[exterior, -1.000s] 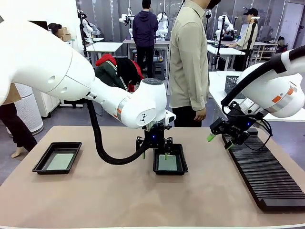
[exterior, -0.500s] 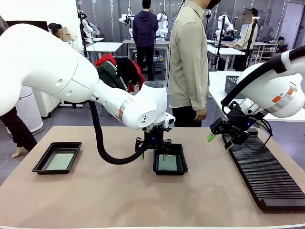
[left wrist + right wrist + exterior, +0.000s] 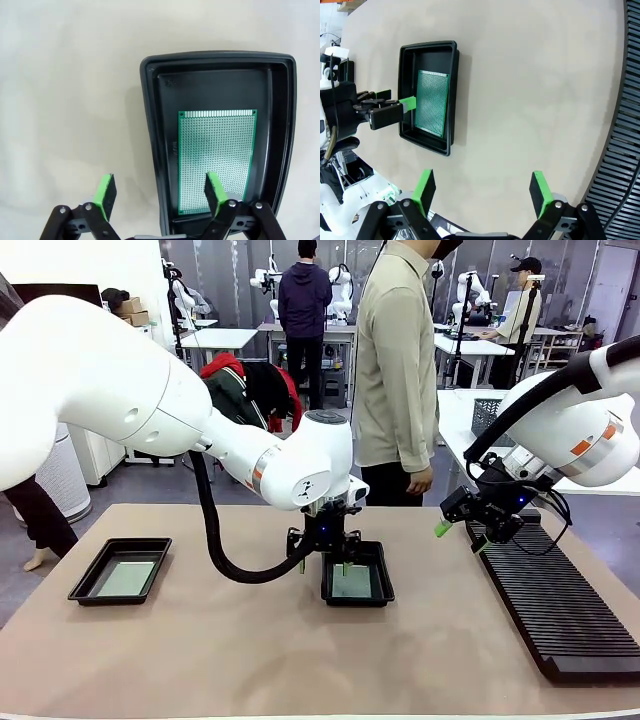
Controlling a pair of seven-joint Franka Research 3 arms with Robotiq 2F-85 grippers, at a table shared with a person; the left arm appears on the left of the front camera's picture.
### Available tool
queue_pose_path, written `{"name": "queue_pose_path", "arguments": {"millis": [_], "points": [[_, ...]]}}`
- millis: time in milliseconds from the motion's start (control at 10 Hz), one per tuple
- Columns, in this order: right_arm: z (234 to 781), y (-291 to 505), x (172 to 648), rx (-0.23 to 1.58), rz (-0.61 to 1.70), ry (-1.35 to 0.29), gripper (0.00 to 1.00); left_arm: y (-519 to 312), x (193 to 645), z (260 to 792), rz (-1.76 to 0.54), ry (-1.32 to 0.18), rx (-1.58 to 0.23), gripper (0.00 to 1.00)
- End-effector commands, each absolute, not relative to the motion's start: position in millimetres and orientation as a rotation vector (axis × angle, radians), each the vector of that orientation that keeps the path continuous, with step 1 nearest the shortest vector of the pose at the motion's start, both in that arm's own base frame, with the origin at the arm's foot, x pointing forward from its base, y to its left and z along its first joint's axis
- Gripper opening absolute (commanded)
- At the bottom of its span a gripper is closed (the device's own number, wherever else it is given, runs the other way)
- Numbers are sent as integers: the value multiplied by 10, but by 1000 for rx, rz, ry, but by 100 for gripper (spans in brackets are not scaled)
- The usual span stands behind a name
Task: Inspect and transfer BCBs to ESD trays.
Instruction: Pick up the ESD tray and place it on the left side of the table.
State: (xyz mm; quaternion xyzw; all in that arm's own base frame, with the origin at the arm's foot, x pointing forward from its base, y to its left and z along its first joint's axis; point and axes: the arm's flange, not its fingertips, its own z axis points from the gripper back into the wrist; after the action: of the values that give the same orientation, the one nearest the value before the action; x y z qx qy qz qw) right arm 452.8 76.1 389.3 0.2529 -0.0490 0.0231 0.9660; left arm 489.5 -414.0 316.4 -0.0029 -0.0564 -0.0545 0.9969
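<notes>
Two black ESD trays lie on the table, one at the left point(image 3: 110, 599) and one in the middle point(image 3: 357, 601), each with a BCB flat on its floor point(image 3: 125, 578) point(image 3: 352, 583). My left gripper point(image 3: 323, 562) hangs low over the middle tray's near-left corner, open. In the left wrist view the left gripper point(image 3: 160, 192) straddles the tray's wall point(image 3: 150, 125): one pad is outside it, the other above the green board point(image 3: 215, 160). My right gripper point(image 3: 460, 536) is open and holds nothing, in the air by the rack. The right gripper point(image 3: 482, 189) looks down on the tray point(image 3: 427, 46) and board point(image 3: 432, 102).
A long black slotted rack point(image 3: 560, 610) runs along the table's right side, below the right gripper. A person in a beige shirt point(image 3: 395, 370) stands at the far edge behind the middle tray. Bare tabletop lies between the trays and along the near edge.
The left arm has shifted slightly while its gripper stays at the middle tray. The right arm has not moved.
</notes>
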Motion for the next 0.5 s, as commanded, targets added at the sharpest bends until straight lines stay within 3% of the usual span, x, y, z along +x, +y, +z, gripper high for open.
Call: {"name": "queue_pose_path", "arguments": {"millis": [0, 400], "points": [[3899, 772, 4549, 489, 28, -100, 100, -4165, 4911, 3137, -77, -140, 36, 83], [3899, 772, 4549, 489, 28, -100, 100, -4154, 4933, 3142, -79, -143, 29, 60]]}}
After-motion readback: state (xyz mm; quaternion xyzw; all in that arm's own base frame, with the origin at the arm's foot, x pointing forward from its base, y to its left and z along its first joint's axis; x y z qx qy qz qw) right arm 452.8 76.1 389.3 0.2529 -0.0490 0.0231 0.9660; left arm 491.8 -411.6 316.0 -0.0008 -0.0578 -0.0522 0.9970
